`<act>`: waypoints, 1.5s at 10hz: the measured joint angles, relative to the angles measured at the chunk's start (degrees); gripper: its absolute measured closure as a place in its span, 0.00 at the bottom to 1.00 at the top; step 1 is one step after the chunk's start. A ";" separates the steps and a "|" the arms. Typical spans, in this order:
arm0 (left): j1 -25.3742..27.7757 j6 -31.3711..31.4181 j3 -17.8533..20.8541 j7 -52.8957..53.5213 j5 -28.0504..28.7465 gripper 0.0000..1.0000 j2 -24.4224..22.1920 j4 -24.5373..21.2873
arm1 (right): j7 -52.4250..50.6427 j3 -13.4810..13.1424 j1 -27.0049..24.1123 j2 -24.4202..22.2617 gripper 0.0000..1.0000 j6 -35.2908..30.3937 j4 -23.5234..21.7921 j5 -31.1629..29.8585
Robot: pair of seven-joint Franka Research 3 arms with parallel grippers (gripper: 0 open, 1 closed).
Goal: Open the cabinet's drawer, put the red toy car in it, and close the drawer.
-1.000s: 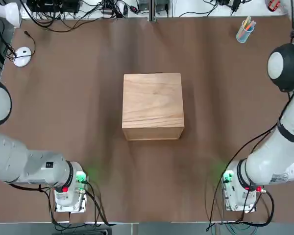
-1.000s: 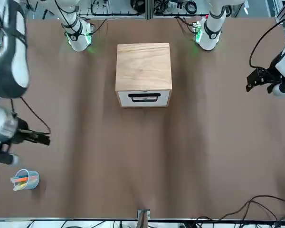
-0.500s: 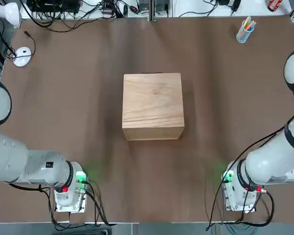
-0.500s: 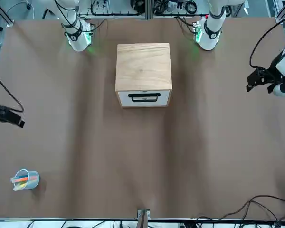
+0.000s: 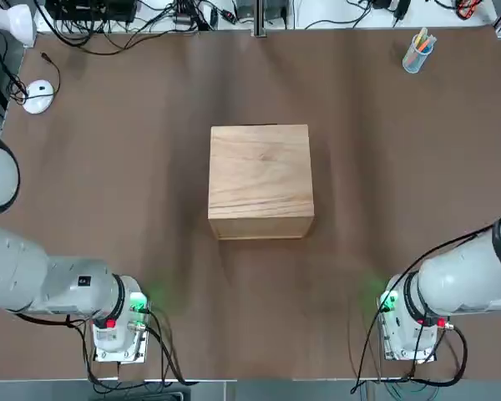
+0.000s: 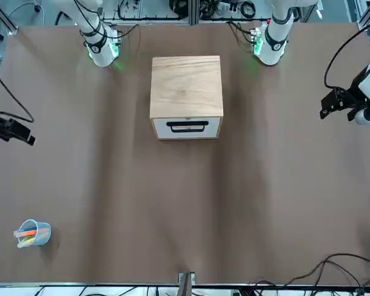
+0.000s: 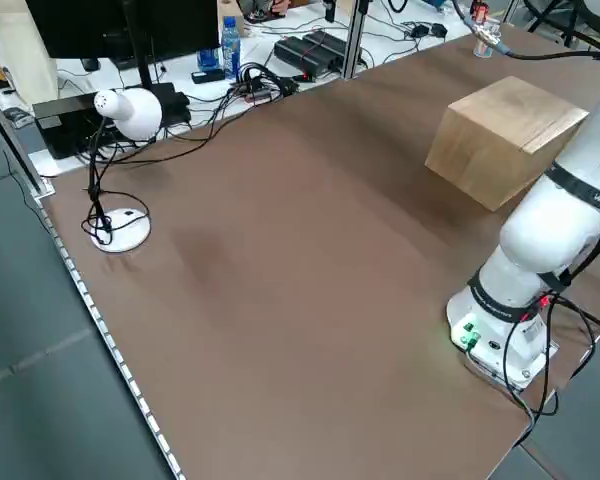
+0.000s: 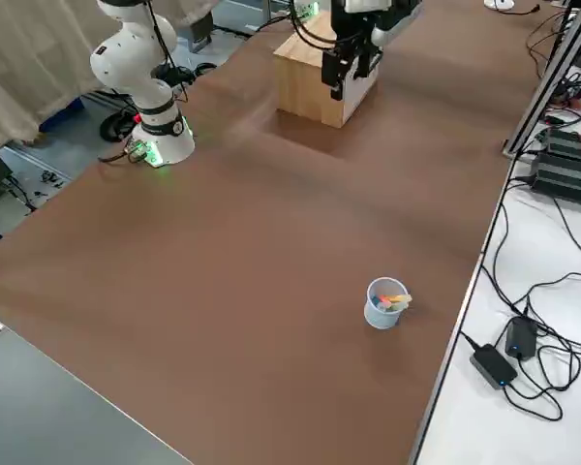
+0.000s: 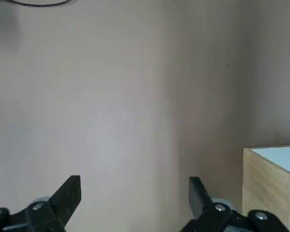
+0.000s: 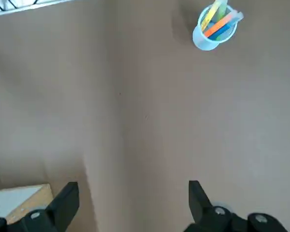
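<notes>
Natural-wood cabinet sits mid-table, drawer fully in, its pale front with the black handle facing the front-view camera. Can't spot the red toy car in any view. Right gripper is over the robot's right side of the table, fingers wide, nothing between them. Left gripper hangs at the left side, also open and holding nothing. Cup of markers stands on the table, far right corner.

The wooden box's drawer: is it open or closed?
Closed: in the front view, the drawer's white front sits flush in the wooden box.
</notes>
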 joint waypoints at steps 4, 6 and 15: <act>0.39 0.00 0.00 0.00 0.00 0.01 0.00 0.00 | -1.49 0.01 1.14 -2.69 0.00 0.07 -3.91 -0.77; 0.41 0.00 -0.01 0.00 0.00 0.01 0.00 0.00 | -1.10 0.01 2.00 -3.12 0.00 -0.02 -4.27 -0.96; 0.42 0.00 -0.01 0.00 0.00 0.01 0.01 0.00 | 0.58 -2.18 3.03 -4.46 0.00 -4.22 -2.42 -1.07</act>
